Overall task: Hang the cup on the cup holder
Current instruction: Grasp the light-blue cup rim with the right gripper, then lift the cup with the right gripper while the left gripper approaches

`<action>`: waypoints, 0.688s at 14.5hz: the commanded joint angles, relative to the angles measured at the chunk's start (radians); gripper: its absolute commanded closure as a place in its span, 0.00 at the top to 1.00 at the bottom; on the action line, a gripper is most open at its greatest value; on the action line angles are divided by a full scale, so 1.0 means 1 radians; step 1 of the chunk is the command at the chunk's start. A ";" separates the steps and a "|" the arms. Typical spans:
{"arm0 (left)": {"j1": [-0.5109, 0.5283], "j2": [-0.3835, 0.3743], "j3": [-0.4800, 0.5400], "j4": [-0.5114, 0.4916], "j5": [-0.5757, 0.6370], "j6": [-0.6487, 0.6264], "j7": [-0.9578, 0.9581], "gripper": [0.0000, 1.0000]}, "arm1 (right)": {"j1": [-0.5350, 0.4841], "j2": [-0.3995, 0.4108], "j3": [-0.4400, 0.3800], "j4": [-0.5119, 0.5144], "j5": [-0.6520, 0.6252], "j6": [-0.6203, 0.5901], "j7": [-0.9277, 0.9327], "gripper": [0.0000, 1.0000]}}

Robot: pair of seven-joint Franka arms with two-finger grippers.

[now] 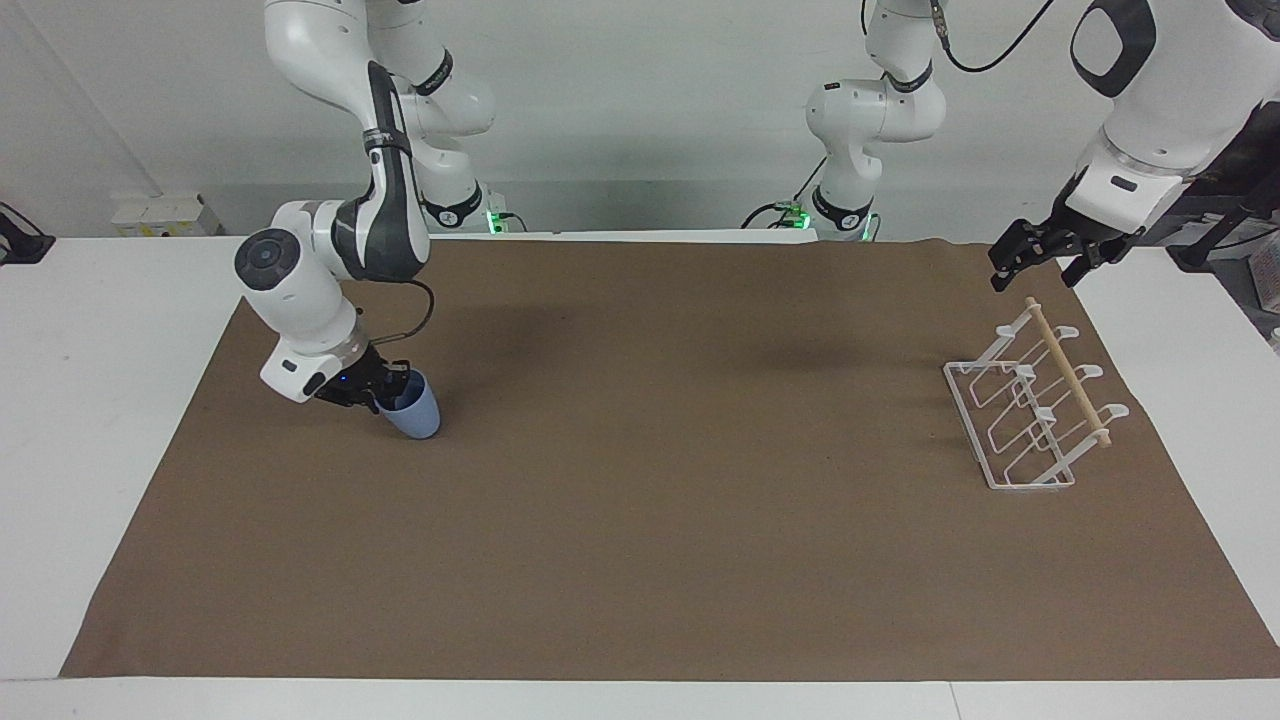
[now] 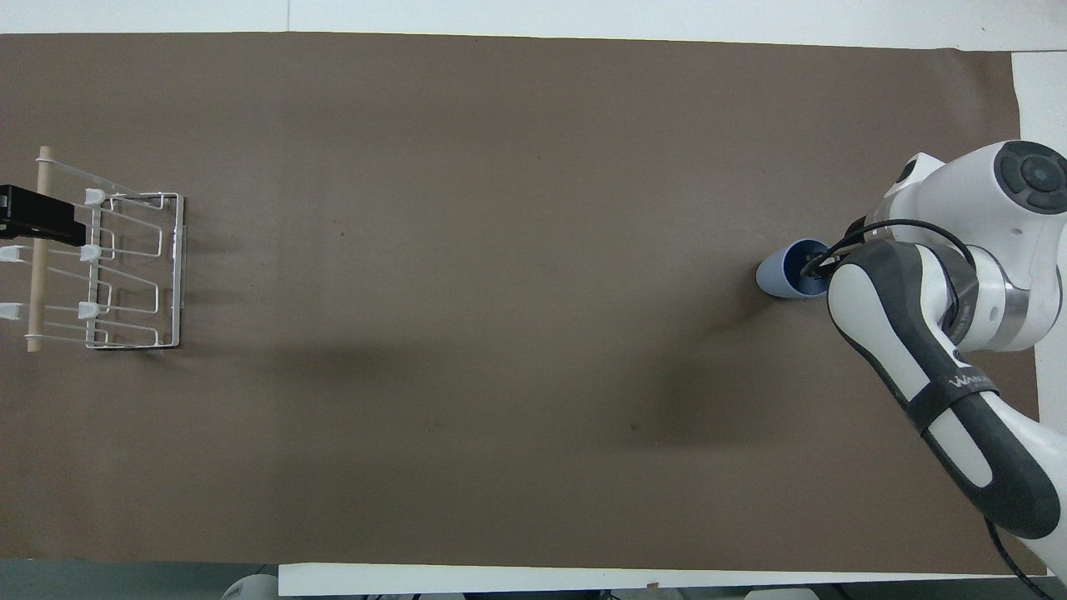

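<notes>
- Toward the right arm's end of the table (image 1: 100, 420), on the brown mat (image 1: 640, 520), sits the cup (image 1: 416, 412), upright, so that its mouth faces up while its base appears to rest on the mat.
- The cup looks like thin, light plastic: easy to lift, fairly stiff, but smooth and tapered, so it would likely slip down out of a loose side grip. It has no handle, so the rim wall is the sensible hold, one jaw inside and one outside.
- The right jaws are at exactly that spot, at the rim on the side toward the right arm's end, with a dark tip reaching into the mouth in the overhead view. I cannot tell whether they have closed on the wall or only lean against it.
- A light cup tips readily. A firm but modest pinch should do, since squeezing hard could flex the rim.
- Well apart, toward the left arm's end of the table, stands the cup holder (image 1: 1030, 420), its wooden dowel (image 1: 1068, 372) across the top of the slanted prongs. The cup would probably need turning mouth-down to slip over a prong.
- The left arm (image 1: 1140, 150) waits high above the holder, its jaws spread and empty.
</notes>
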State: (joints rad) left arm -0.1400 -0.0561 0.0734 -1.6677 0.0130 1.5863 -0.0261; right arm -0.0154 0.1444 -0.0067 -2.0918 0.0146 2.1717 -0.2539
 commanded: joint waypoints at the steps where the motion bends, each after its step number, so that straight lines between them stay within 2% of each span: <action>1: -0.010 -0.017 0.005 -0.006 0.001 -0.017 -0.005 1.00 | -0.003 0.009 0.004 0.047 0.005 -0.033 0.004 0.00; 3: -0.012 -0.017 0.002 -0.006 0.001 -0.017 -0.005 1.00 | -0.002 0.012 0.019 0.148 0.007 -0.142 -0.013 0.00; 4: -0.012 -0.017 0.000 -0.007 0.001 -0.019 -0.009 1.00 | -0.002 0.004 0.052 0.189 0.022 -0.200 -0.012 0.00; 7: -0.018 -0.025 -0.001 -0.004 -0.001 -0.058 -0.014 1.00 | 0.000 -0.022 0.080 0.280 0.277 -0.402 -0.002 0.00; 10: -0.006 -0.036 0.000 -0.018 -0.001 -0.071 -0.076 1.00 | 0.000 -0.032 0.083 0.288 0.550 -0.512 0.008 0.00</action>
State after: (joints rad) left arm -0.1477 -0.0640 0.0709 -1.6678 0.0130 1.5417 -0.0470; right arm -0.0020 0.1080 0.0718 -1.8112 0.4337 1.7082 -0.2541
